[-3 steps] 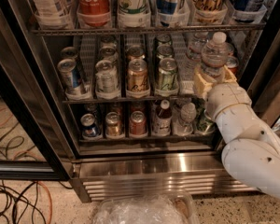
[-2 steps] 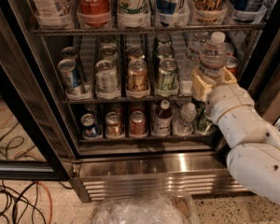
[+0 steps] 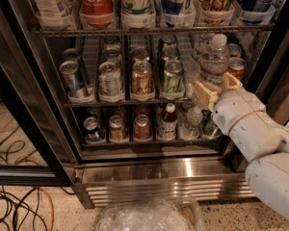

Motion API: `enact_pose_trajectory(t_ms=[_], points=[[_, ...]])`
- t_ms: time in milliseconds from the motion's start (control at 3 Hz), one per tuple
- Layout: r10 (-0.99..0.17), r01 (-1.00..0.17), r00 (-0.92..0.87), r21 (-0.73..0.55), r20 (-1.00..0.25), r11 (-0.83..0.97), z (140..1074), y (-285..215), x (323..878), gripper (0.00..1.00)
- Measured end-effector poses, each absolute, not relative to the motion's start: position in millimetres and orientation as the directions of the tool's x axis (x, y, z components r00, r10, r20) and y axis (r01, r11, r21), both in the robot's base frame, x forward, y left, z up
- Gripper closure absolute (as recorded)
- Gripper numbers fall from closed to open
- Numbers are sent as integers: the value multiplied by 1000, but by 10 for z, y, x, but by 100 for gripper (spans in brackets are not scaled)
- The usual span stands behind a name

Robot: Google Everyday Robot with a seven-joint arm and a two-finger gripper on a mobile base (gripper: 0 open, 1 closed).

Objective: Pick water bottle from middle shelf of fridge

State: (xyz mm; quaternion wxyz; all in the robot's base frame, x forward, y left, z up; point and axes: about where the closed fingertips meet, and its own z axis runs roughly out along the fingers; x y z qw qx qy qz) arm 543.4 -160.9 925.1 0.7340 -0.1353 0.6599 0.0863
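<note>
Nearest, btm edge of view: crinkled clear plastic bag [image 3: 149,216] on speckled floor; loose cables [image 3: 9,206] at left of view. White arm [image 3: 260,134] comes in from lower right, rising twd the fridge [image 3: 55,105], which stands open w/ its stainless louvred base [image 3: 149,189] just behind the bag.

Gripper [image 3: 216,86] is at the right front end of the middle shelf [image 3: 125,102], above the rail. Its tan fingers [image 3: 203,94] sit one each side of the water bottle [image 3: 215,61], pinching its lower body. Bottle is upright, white cap up, ribbed clear body showing above the fingers; its base is hidden behind the gripper, so can't tell if it rests on the rack.

Btm shelf [image 3: 135,142], below the gripper: 3 cans at left, then small dark bottle w/ red neck band [image 3: 169,121], then a clear bottle [image 3: 191,121] just beside it. Arm covers the far right end.

Middle shelf, left of the water bottle: lanes of cans, front row = blue-silver can [image 3: 73,78], silver can [image 3: 109,78], gold can [image 3: 142,77], green can [image 3: 172,76], more behind each. Red can [image 3: 237,67] just right of the water bottle, partly behind a finger.

Furthest up: top shelf [image 3: 135,31] w/ cans, incl. a Coca-Cola can [image 3: 96,1]; tops cut off by the view.
</note>
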Motion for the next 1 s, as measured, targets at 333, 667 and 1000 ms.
enact_pose_trajectory(t_ms=[333,667,1000], points=[[-62,-363,104,-96,-993,927,9225,-1525,5255,100],[-67,-397,93,-98,-993,913,9161,-1497,5057,100],[-72,-417,97,-106,-993,903,9111,-1497,4847,100]])
